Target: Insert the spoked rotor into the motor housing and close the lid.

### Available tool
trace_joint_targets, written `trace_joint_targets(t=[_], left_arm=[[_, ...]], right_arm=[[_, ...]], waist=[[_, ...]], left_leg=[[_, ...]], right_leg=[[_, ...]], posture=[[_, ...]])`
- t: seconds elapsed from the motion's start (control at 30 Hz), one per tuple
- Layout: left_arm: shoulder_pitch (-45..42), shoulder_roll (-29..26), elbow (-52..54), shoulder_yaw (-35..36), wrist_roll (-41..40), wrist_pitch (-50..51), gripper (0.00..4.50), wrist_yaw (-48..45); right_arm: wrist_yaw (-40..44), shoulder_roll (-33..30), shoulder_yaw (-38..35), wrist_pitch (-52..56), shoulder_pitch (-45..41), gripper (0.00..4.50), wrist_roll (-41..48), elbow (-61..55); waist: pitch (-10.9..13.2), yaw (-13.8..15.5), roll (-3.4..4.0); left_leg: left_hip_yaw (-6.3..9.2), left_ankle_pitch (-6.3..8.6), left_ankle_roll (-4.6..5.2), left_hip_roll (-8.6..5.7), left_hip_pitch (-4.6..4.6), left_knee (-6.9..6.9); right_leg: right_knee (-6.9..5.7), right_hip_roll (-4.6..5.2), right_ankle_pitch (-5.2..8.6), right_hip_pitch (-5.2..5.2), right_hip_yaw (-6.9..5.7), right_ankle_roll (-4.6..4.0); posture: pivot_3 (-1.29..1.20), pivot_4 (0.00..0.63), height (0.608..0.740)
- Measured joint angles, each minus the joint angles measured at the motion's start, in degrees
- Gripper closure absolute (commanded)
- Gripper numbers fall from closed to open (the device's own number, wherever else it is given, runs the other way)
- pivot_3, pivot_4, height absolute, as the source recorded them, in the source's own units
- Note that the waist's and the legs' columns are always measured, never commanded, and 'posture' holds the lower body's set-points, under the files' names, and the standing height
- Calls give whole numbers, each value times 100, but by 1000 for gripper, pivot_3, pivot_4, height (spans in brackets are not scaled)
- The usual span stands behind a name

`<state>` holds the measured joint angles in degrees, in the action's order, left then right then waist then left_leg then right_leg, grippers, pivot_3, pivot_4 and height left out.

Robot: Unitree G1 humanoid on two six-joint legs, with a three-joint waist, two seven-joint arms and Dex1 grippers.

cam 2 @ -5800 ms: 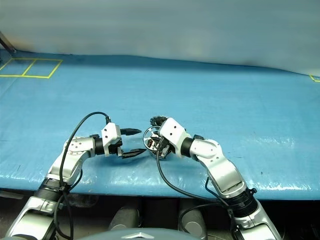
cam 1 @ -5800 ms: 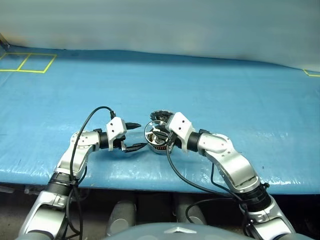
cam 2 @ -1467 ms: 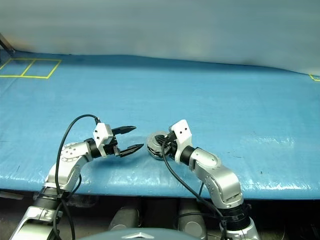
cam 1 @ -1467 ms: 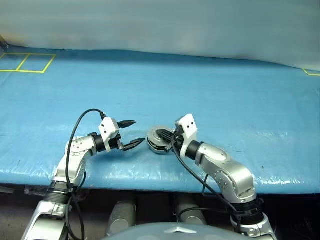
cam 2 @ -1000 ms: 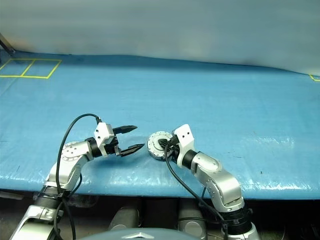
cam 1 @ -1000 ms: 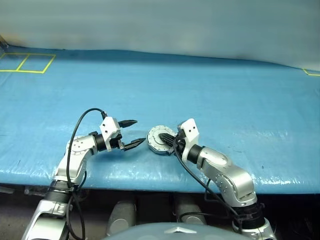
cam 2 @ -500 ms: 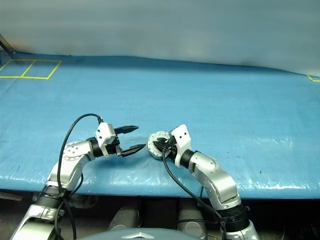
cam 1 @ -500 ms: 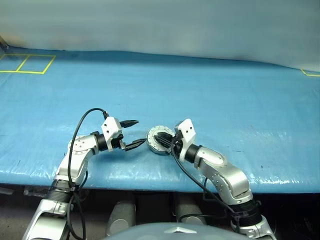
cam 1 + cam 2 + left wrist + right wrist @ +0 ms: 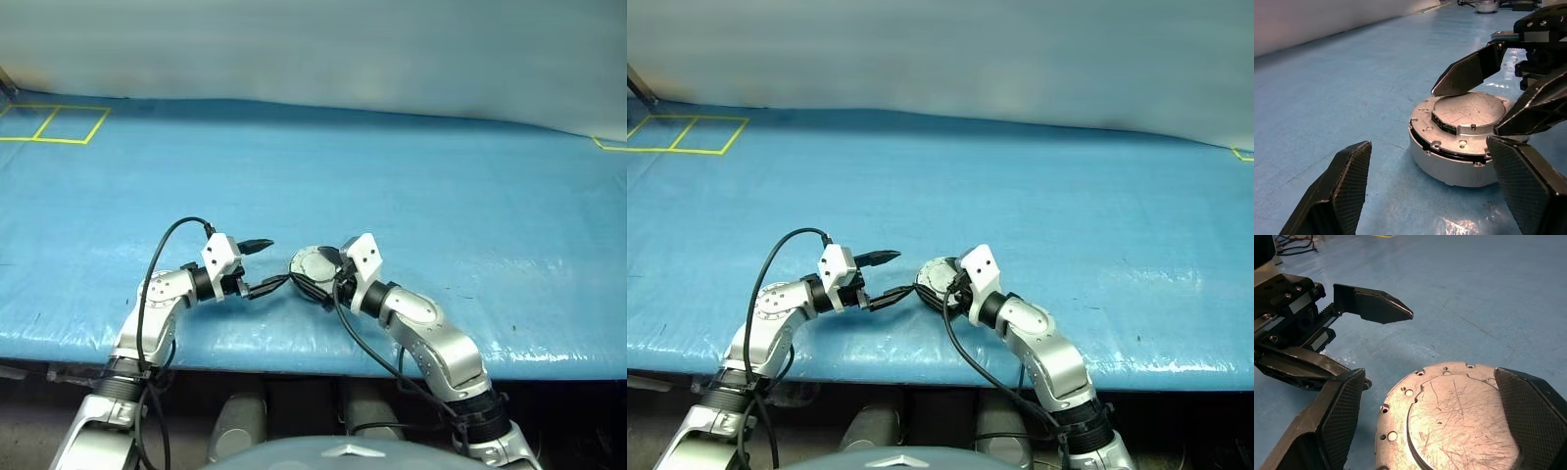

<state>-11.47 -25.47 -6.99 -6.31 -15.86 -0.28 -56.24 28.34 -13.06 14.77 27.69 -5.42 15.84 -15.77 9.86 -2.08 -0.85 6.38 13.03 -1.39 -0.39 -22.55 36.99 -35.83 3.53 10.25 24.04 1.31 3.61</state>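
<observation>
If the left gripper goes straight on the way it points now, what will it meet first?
Most likely the motor housing, with its lid closed on top. It sits straight ahead between the left gripper's open fingers, and the right gripper hangs just beyond it. Depth is hard to judge.

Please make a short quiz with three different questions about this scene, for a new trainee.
1. True or false: the round grey metal lid lies shut on the round silver-grey motor housing.
2. Which stands on each side of the lid? A) the right gripper's two black fingers; B) a person's hand.
3. What colour is the sheet under the housing?

Key
1. True; the plain outer face is up.
2. A; the left gripper, also open, is beside the housing.
3. Blue.
</observation>
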Motion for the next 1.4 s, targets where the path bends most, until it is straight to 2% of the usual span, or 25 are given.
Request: trace_joint_targets(t=[0.73, 0.87, 0.9, 1.1, 1.4], left_arm=[[190, 13, 14, 46, -77, 77, 391, 0], [189, 13, 14, 89, -74, 70, 391, 7], [188, 13, 14, 94, -73, 65, 391, 11], [193, 26, 14, 122, -53, -25, 391, 117], [353, 39, 13, 123, -46, -26, 391, 154]], right_arm=[[-76, 35, 61, -829, 65, 25, -520, 496], [-77, 37, 57, -894, 114, 1294, -546, 519], [-79, 49, 58, -897, 118, 1465, -550, 519], [-109, 87, 46, -806, 119, 1462, -544, 450], [-379, 275, 6, 198, -72, 1462, -407, 46]], waist=[[1, 1, 1], [1, 0, 1], [1, 1, 1], [1, 2, 1], [2, -4, 3]], left_leg=[[-1, 0, 0, 0, -4, -4], [-1, 0, 0, 0, -3, -4], [-1, 0, 0, 0, -3, -4], [0, 0, -1, 0, -4, -4], [-1, 0, -1, 1, -7, -6]], right_leg=[[1, 0, 0, 6, 0, -1], [1, 0, 1, 6, 0, -1], [1, 0, 1, 6, 0, -1], [1, 0, 1, 6, 0, -1], [-2, 0, 1, 14, 1, -2]], posture=[[0, 150, 740], [0, 150, 740], [0, 150, 740], [0, 150, 740], [0, 150, 740]])
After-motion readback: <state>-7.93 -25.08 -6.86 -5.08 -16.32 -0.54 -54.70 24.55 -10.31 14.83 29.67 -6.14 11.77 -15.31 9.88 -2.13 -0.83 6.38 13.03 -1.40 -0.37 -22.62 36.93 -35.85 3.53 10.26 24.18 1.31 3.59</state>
